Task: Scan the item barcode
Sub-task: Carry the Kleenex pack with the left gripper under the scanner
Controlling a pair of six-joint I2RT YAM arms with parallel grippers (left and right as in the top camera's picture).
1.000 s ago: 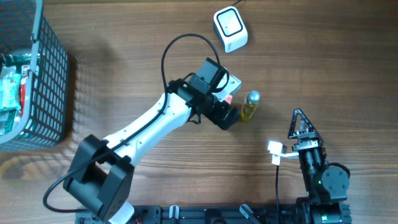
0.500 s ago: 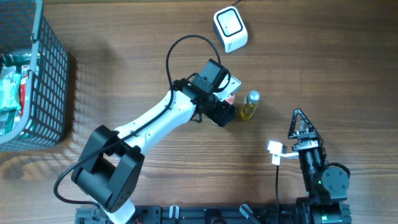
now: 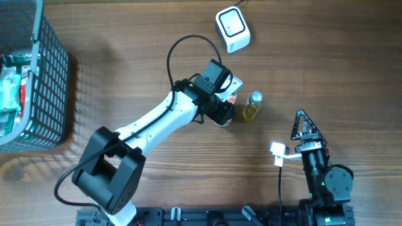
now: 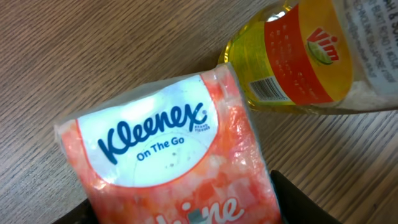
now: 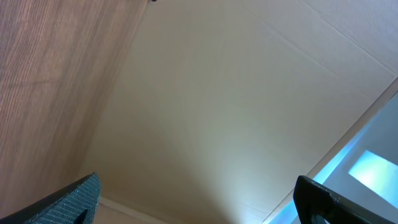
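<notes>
Tissues (image 4: pixel 174 155) lie between the fingers (image 4: pixel 301 202) of my left gripper (image 3: pixel 223 110), likely bound for the scanner (image 3: pixel 232 28) at the bench's far edge; I can't tell if they're clenched. Right gripper (image 3: pixel 303 125) rests released.

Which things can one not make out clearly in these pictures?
Kleenex pack: overhead, mostly under the left gripper; left wrist, bottom edge cuts it; no barcode shows.
Whether the left gripper grips it: fingers barely in frame.
Basket contents: overhead, left edge cuts them, too small.
</notes>
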